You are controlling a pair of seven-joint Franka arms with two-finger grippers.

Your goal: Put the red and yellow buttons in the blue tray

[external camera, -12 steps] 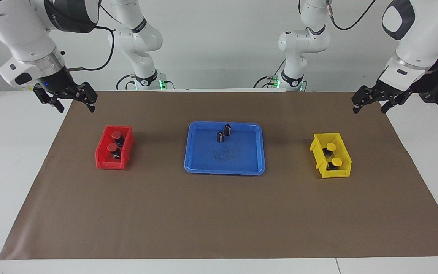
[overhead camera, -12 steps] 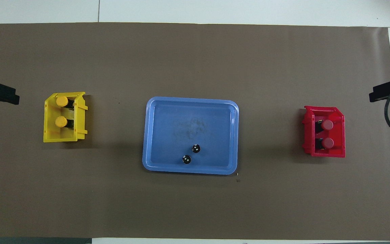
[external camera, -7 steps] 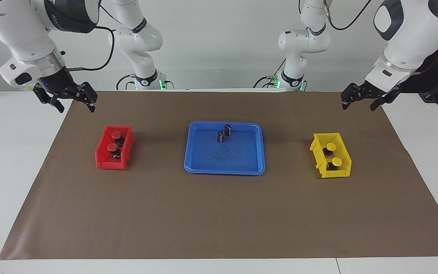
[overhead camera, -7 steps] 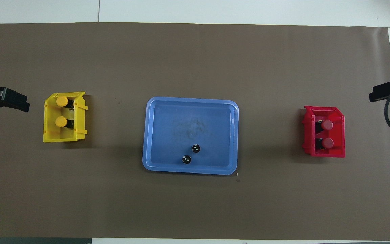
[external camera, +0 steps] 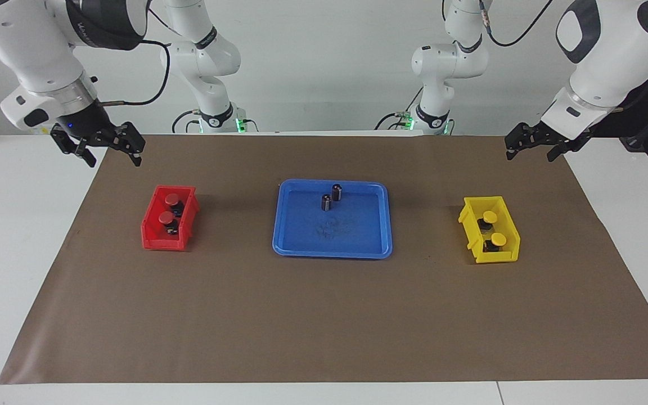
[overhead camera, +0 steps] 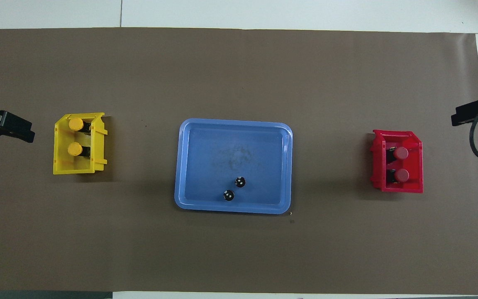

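A brown mat (external camera: 324, 315) covers most of the counter (external camera: 14, 225). At its middle lies the blue tray (external camera: 332, 250), and in it, at the end nearer the robots, stand two capless dark cylinders (external camera: 331, 197) close together. The red bin (external camera: 167, 239) sits toward the right arm's end of the counter and holds the two red buttons (external camera: 169, 208), one nearer the robots than the other. The yellow bin (external camera: 493, 254) sits toward the left arm's end and holds the two yellow buttons (external camera: 493, 228), lined up the same way.

None of the four buttons is in the tray. The red pair lies below the right end effector (external camera: 111, 156) and toward the tray from it; the yellow pair lies below the left end effector (external camera: 528, 152) and likewise toward the tray from it.

The right end effector hangs in the air over the mat's edge, fingers spread apart, holding nothing and touching nothing. The left end effector hangs over the mat's left side, its fingers also apart and empty
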